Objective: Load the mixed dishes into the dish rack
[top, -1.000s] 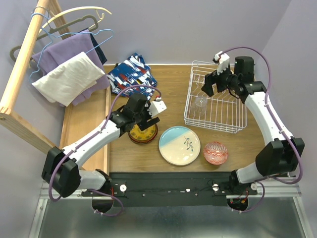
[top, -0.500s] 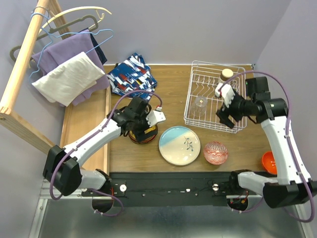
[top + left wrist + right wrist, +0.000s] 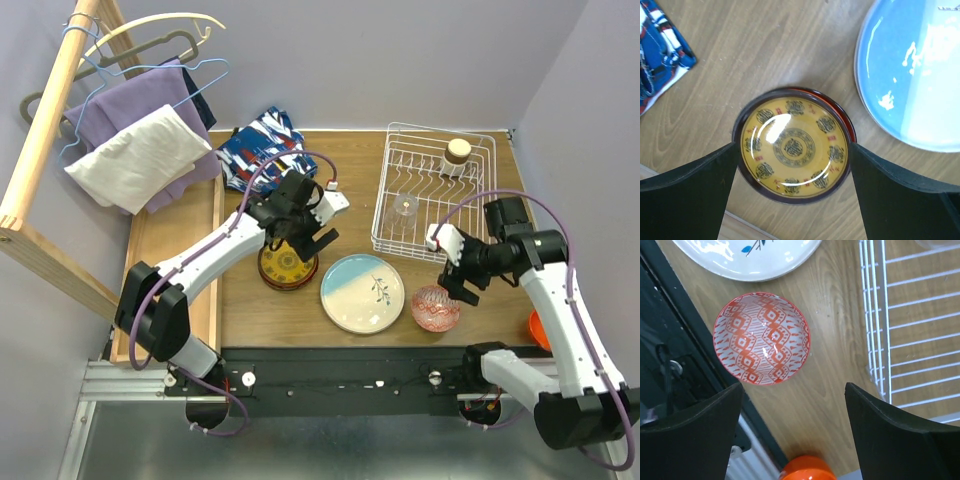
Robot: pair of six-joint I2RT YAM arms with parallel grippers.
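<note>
The right arm has swung off the white wire dish rack point(image 3: 385, 190) toward 6 o'clock. The right gripper point(image 3: 452, 272) now hangs above the red-patterned bowl point(image 3: 436, 308), with its jaws spread wide and holding nothing. The left gripper point(image 3: 300, 235) has edged toward 3 o'clock and is over the dark red plate with a yellow patterned centre point(image 3: 287, 266). It is also wide open, and its fingers point(image 3: 715, 175) flank the rim at 9 and 3 o'clock; contact cannot be told.

The rack stands at the table's 1 o'clock and holds a clear glass point(image 3: 404, 207) and a tan-topped cup point(image 3: 457, 152). The large pale blue-cream plate point(image 3: 362, 293) lies at 6 o'clock, between the dark plate and the bowl. An orange bowl point(image 3: 540, 328) sits at 4 o'clock.
</note>
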